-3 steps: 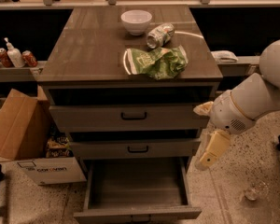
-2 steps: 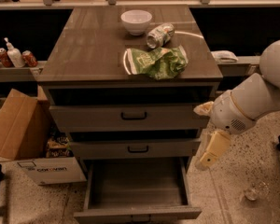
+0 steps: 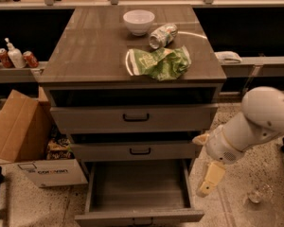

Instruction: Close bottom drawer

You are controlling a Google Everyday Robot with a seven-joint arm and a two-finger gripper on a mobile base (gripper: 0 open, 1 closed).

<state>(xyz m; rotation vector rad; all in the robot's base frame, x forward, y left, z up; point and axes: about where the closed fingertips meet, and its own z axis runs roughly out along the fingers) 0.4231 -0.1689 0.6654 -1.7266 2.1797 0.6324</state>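
Bottom drawer [image 3: 139,188], a grey wood-grain box with a plain, smooth interior, stands pulled out at lower centre. Cream, wedge-shaped gripper [image 3: 210,175] hangs beside it, lower right, not touching; it is fully open.

bottom drawer [image 3: 138,215]: front panel cut by lower edge | gripper [image 3: 206,170] right of it: partly hidden

The white arm [image 3: 255,124] angles downward, its tool [image 3: 206,168] hanging low.

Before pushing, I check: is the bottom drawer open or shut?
Open: bottom drawer pulled out, interior showing; end effector beside it.
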